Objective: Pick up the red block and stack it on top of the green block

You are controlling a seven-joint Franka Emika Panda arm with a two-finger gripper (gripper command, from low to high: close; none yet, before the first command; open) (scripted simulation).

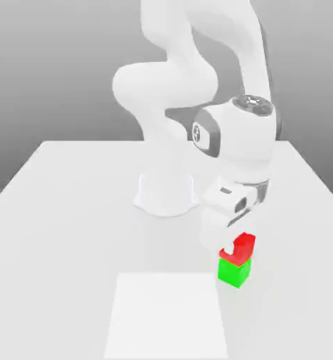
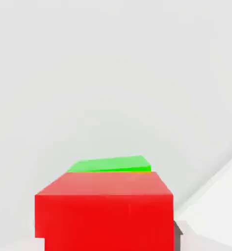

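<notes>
"Where's the red block?"

"The red block is in the lower right of the exterior view, directly on top of the green block. The gripper is right at it."

"Is the gripper wide, or closed on the block?"

"I can't tell. The hand covers too much of that spot, so I wouldn't call it a grip or a release."

"What worries you, then?"

"The fit. In the hand view a strip of green juts out past the red, and the edges don't run parallel. I'd say the top block sits a little twisted, perhaps off centre."

"Enough to fall?"

"Probably not by itself. But if the hand backs off at a slant, it could drag the red block over the edge. The same goes if it lifts before the block is fully free."

"And pushing down?"

"That could make the green block slide on the table, since nothing braces it. I'd want a full release, then a slow, straight rise."

"Could the pale square at the lower middle of the exterior view get in the way?"

"Unlikely; the stack stands beside it."
</notes>
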